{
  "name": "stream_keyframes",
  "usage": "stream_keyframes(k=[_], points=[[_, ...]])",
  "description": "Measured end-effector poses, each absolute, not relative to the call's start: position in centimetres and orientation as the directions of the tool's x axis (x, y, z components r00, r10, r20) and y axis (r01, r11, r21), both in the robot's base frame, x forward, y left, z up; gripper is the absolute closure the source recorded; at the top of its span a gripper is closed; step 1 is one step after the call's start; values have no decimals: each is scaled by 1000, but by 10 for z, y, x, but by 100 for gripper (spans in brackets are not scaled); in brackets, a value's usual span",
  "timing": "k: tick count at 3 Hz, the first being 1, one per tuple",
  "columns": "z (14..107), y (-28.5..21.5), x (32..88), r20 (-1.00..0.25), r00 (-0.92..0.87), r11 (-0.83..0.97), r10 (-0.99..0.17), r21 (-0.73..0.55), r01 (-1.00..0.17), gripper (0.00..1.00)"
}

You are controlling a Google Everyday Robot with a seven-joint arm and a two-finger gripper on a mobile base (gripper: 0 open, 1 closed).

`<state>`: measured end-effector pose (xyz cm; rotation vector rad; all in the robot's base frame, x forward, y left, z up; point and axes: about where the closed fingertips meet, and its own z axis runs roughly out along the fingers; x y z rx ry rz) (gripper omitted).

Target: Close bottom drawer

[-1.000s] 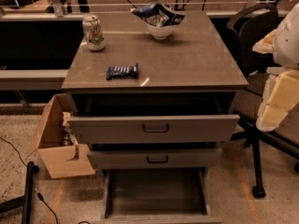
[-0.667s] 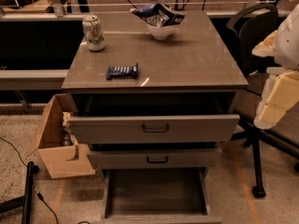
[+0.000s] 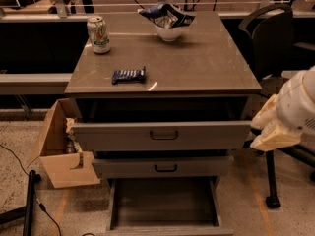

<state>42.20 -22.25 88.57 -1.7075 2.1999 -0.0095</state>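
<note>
The grey cabinet (image 3: 162, 63) has three drawers, all pulled out. The bottom drawer (image 3: 163, 204) sticks out furthest toward me, its dark tray bare and its front cut off by the frame's lower edge, so its handle is hidden. The middle drawer (image 3: 162, 167) and the wide top drawer (image 3: 162, 135) are out less far. My gripper (image 3: 273, 131), cream-coloured on a white arm, hangs to the right of the cabinet, level with the top drawer's front and apart from it.
On the cabinet top are a soda can (image 3: 99, 34), a dark snack bar (image 3: 129, 75) and a white bowl with a chip bag (image 3: 169, 18). An open cardboard box (image 3: 61, 149) stands at the left. A black office chair (image 3: 275, 48) is at the right, and a cable lies on the floor (image 3: 30, 200).
My arm and gripper have moved down and a little left, closer to the cabinet's right side. The drawers have not moved.
</note>
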Motion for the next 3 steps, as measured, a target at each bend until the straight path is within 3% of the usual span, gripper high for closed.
stream_keyframes(k=[1, 2, 3], points=[[807, -215, 409, -299, -159, 227, -941, -207, -952, 82], [711, -192, 409, -265, -124, 180, -956, -198, -964, 100], [720, -193, 413, -273, -121, 185, -954, -226, -956, 100]])
